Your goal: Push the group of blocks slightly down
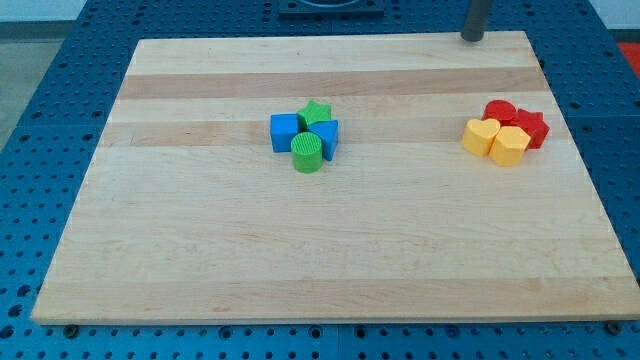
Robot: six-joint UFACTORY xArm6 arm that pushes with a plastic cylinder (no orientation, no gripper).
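Blocks, group one: four pieces sitting clustered near the middle of the wooden board [200,250], slightly toward the view's left and top
- blue cube [285,131] lying on the cluster's left side, touching the others
- green star [317,112] sitting at the cluster's top
- blue triangular block [326,136] resting on the cluster's right side, just below the star
- green cylinder [308,155] standing upright at the cluster's bottom, touching the cube and the triangular block

Blocks, group two: four pieces huddling near the board's right edge, well apart from group one
- red cylinder [499,110] sitting at the top of this cluster
- red star [534,128] lying on its right side
- yellow heart-like block [481,135] lying on its left side
- yellow block [509,145], shape unclear, sitting at its bottom

My tip [472,38]: dark rod reaching down at the board's top edge, toward the view's right; standing well apart from both clusters, above and left of the red and yellow one, touching no block

Gripper: none showing; the arm is ending in the plain rod

Bench: blue perforated surface [60,100] carrying the board and showing around it on all sides
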